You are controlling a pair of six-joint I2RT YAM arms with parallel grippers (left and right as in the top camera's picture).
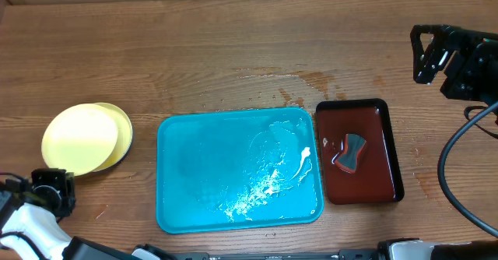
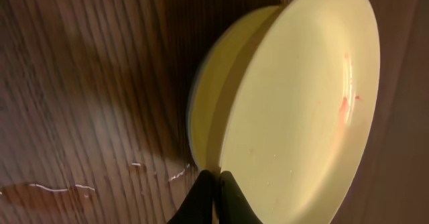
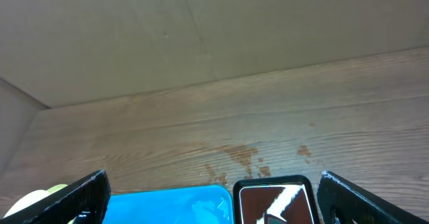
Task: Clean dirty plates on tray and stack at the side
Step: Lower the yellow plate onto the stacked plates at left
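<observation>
One pale yellow plate is held tilted over another on the table left of the tray, the top one shifted left off the one beneath [image 1: 123,131]. In the left wrist view the top plate [image 2: 301,96] has a faint red smear, the lower plate [image 2: 214,96] sticks out, and a thin bluish edge shows under it. The turquoise tray [image 1: 202,174] holds no plates, only water and white foam streaks; its corner shows in the right wrist view [image 3: 174,207]. My left gripper [image 1: 53,191] [image 2: 216,184] is shut on the top plate's rim. My right gripper [image 1: 436,54] [image 3: 213,200] is open, high at the far right.
A dark red-brown tray with a black rim [image 1: 385,147] [image 3: 271,184] sits right of the turquoise tray and holds a dark sponge-like piece [image 1: 352,152]. Wet patches [image 1: 311,79] lie on the wood behind both trays. A black cable [image 1: 451,174] hangs at the right edge.
</observation>
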